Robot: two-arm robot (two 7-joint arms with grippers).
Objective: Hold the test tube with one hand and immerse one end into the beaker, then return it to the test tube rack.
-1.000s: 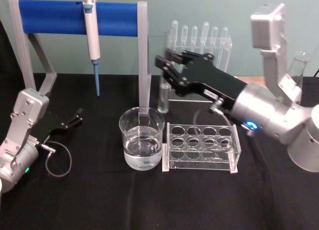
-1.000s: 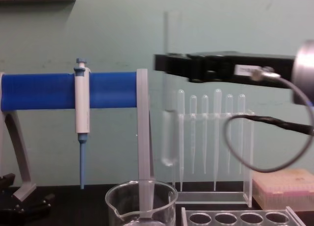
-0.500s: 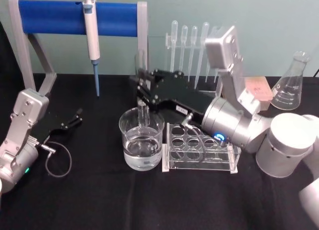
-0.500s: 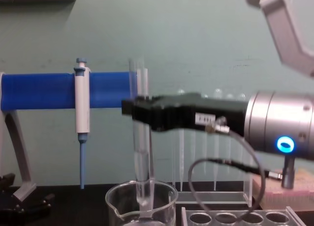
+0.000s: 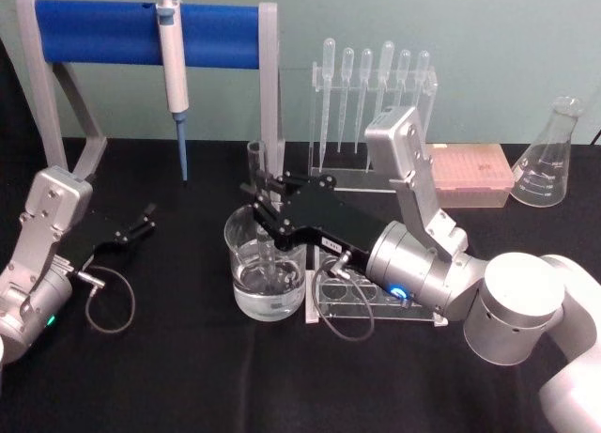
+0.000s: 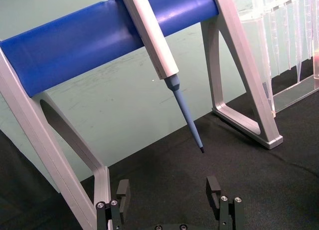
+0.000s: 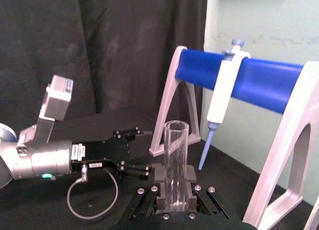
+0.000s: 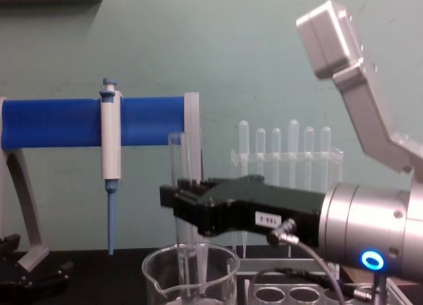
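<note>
The clear test tube (image 5: 257, 168) stands upright with my right gripper (image 5: 264, 202) shut on its middle. Its open rim rises above the fingers, and its lower end reaches down inside the beaker (image 5: 247, 281), which holds water; I cannot tell whether the tip touches the water. From the chest, the test tube (image 8: 176, 158) passes through the right gripper (image 8: 180, 204) into the beaker (image 8: 158, 270). In the right wrist view the test tube (image 7: 174, 146) sits clamped in the right gripper (image 7: 174, 186). My left gripper (image 5: 141, 223) rests open on the table at the left, and its fingers (image 6: 215, 188) hold nothing.
A white-and-blue pipettor (image 5: 172, 69) hangs on the blue-barred stand (image 5: 103, 31) behind the beaker. A clear rack with round holes (image 5: 427, 300) stands right of the beaker. Pipettes in a holder (image 5: 376, 76), a pink box (image 5: 470, 175) and a flask (image 5: 549, 161) stand at the back right.
My right gripper has come down and nearer with the test tube, from high by the pipettes to over the beaker. The tube's lower end now sits deeper inside the beaker. The left arm has stayed still.
</note>
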